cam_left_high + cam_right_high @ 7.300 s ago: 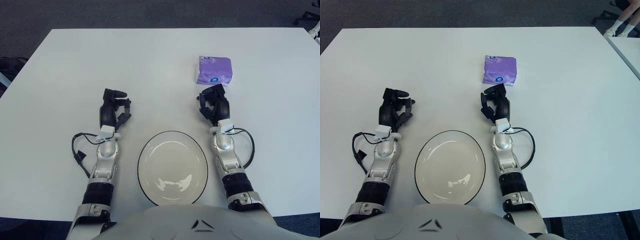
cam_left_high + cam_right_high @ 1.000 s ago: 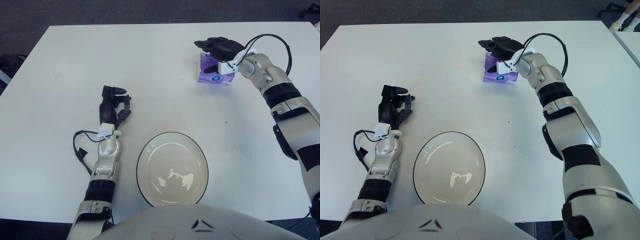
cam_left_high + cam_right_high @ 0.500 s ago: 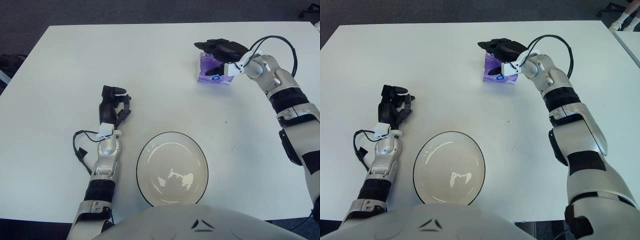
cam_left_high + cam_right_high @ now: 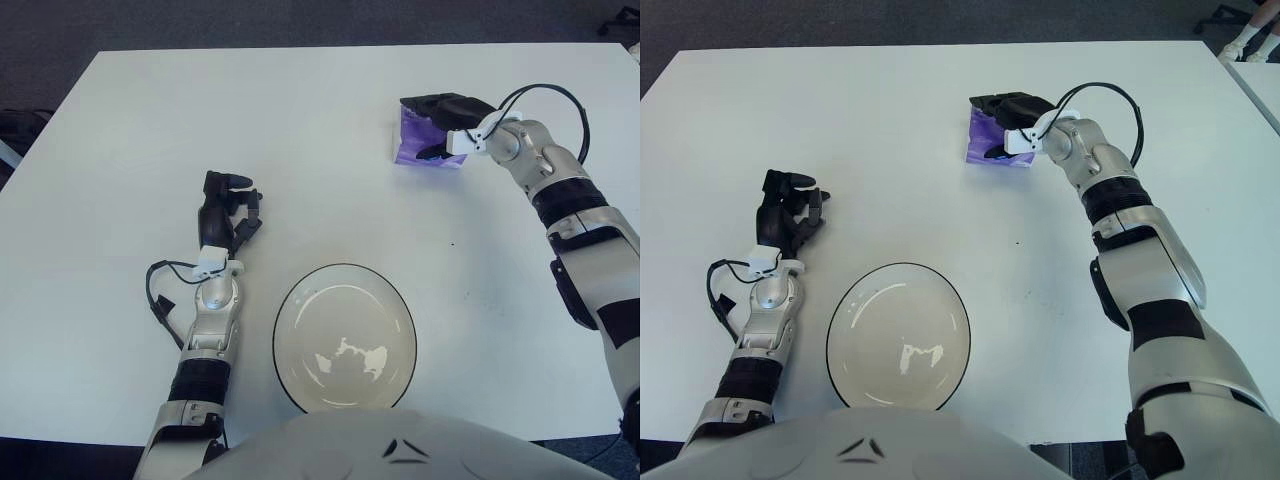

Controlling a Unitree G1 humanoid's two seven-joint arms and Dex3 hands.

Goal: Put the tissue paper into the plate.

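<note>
The purple tissue pack [image 4: 410,150] lies on the white table at the far right. My right hand [image 4: 440,120] reaches out over it: the fingers lie across its top and the thumb is at its near side, with the hand still open around the pack. Most of the pack's top is hidden under the hand. The pack looks slightly tipped; I cannot tell if it is off the table. The white plate [image 4: 281,320] with a dark rim sits empty at the near middle, well apart from the pack. My left hand [image 4: 226,212] rests on the table left of the plate, fingers curled, holding nothing.
A black cable [image 4: 545,95] loops over my right wrist. Another cable [image 4: 153,296] hangs beside my left forearm. The table's far edge [image 4: 330,47] borders dark carpet.
In the last second my right hand has dropped lower onto the tissue pack and its fingers are still open around it. The left hand and the plate have not moved.
</note>
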